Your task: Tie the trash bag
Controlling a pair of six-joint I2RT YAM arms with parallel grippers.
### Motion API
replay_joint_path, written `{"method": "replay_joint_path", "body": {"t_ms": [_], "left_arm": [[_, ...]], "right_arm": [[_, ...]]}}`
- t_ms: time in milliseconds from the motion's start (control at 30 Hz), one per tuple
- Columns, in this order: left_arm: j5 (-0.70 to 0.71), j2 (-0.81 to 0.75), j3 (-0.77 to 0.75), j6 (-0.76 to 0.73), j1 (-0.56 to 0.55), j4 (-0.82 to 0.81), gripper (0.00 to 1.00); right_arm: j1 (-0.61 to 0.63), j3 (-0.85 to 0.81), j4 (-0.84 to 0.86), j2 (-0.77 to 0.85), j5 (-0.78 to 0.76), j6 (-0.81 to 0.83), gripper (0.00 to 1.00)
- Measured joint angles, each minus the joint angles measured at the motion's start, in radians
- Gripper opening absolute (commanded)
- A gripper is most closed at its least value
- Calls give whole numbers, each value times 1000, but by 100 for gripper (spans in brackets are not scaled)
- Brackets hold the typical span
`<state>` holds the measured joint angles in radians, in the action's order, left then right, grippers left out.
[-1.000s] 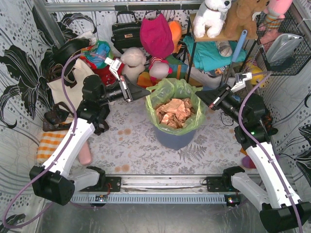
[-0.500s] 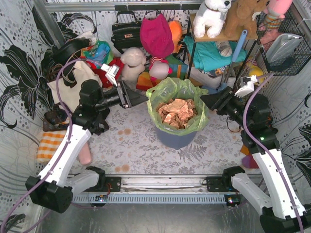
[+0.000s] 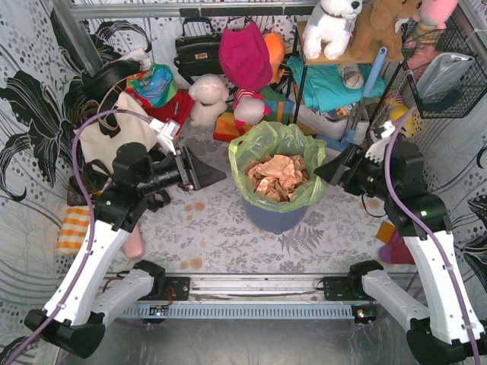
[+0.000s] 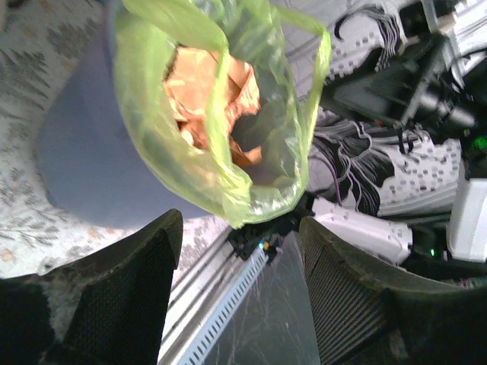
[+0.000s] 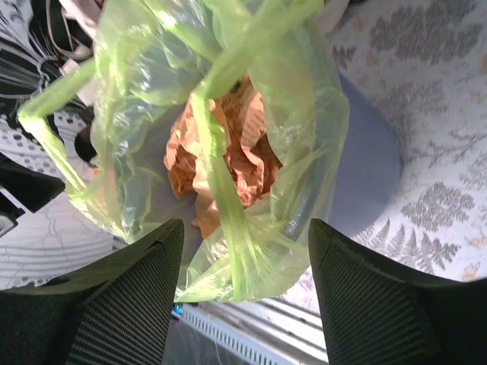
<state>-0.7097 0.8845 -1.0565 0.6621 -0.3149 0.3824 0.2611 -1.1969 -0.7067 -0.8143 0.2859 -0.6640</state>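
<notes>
Both pairs of jaws stand apart, with nothing between them. The left jaws sit at the centre-left of the overhead view, and the right jaws sit at the centre-right. Each pair points inward at the bag from its own side, the left one with a clear gap. The right one is just beside the plastic, and I cannot tell if it touches.

The leaf-patterned grey tabletop [image 3: 221, 239] fills the lower middle of the frame. The white left arm [image 3: 95, 251] rises from the lower left and the white right arm [image 3: 430, 243] from the lower right.

At the centre stands the round blue-grey plastic bin [image 3: 272, 217], upright. It is lined with the thin translucent light-green trash bag [image 3: 262, 144]. The bag's mouth is open, its rim folded down over the bin's edge. In the wrist views its loose strips of plastic hang slack, untied.

Inside the bag lies crumpled tan paper [image 3: 275, 176]. A white canvas tote bag [image 3: 114, 137] rests at the upper left, well apart from the bin.
</notes>
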Motion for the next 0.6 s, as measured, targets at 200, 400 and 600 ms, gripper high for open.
{"method": "replay_joint_path", "body": {"t_ms": [200,400,600], "left_arm": [[128,9,10,22,-189,25,73],[260,65,-5,3,-249,93,71],[306,118,-9,-8,-286,106,61]], "right_arm": [[0,1,-50,-56,81,0,58],[0,1,-72,-72,99,5,45],[0,1,-104,-82,100,21,24]]}}
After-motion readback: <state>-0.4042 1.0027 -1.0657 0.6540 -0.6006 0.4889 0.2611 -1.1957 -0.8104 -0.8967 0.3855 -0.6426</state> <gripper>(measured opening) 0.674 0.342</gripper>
